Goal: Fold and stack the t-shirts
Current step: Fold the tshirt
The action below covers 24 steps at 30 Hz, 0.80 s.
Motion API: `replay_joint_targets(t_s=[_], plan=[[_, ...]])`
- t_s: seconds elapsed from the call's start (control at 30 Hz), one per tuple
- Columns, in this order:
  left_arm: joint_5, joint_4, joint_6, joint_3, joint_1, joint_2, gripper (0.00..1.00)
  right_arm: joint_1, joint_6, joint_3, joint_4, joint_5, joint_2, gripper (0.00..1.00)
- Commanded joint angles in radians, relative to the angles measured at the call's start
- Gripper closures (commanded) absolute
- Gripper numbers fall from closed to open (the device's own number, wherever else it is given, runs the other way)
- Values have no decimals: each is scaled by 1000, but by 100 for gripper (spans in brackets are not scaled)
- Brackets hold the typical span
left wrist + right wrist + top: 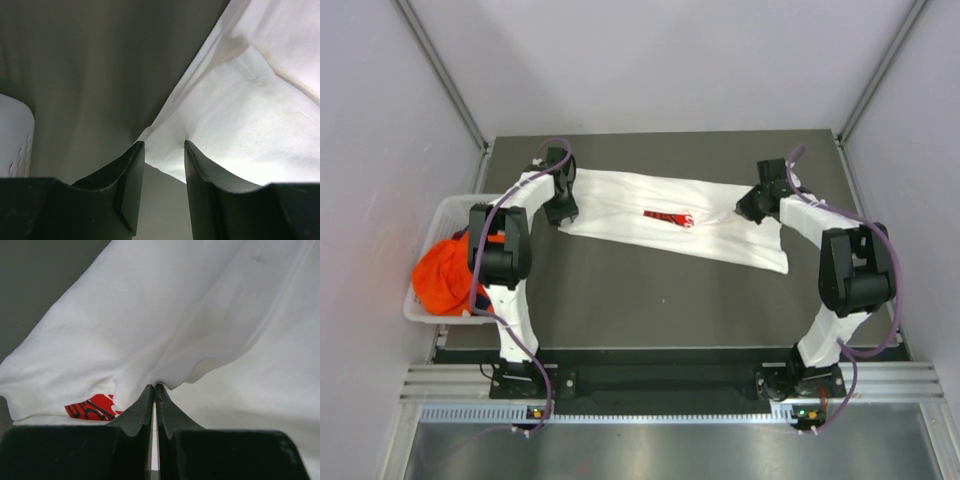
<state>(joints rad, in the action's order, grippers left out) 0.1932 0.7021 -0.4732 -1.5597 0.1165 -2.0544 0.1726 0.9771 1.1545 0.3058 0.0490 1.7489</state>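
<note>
Cloth dominated the middle of the dark table (650, 300): the white t-shirt (650, 215) lay spread in a long band across it, slanting from far left toward near right, with its red print (668, 217) facing up near the centre. The left pincer (560, 212) sat at the shirt's left end, its fingers (131, 170) spread apart, and a corner of the white fabric lay just past the gap between them. The right pincer (748, 210) was at the shirt's right portion, pressed together on a small raised fold of the white cloth, which puckered around its tips (154, 386). At the table's left edge the orange t-shirt (442, 275) was heaped in the white lattice basket (445, 210), well apart from the white one.
</note>
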Motion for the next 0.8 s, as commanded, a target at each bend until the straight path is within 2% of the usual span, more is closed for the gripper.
replay_joint_targets(t_s=[0.0,0.77], plan=[[21,-30,-8,4,2,-4,58,18,-41,63,-88,-29,29,100],[89,-16,-2,10,9,-16,58,34,-147,237,-205,-143,205,100]])
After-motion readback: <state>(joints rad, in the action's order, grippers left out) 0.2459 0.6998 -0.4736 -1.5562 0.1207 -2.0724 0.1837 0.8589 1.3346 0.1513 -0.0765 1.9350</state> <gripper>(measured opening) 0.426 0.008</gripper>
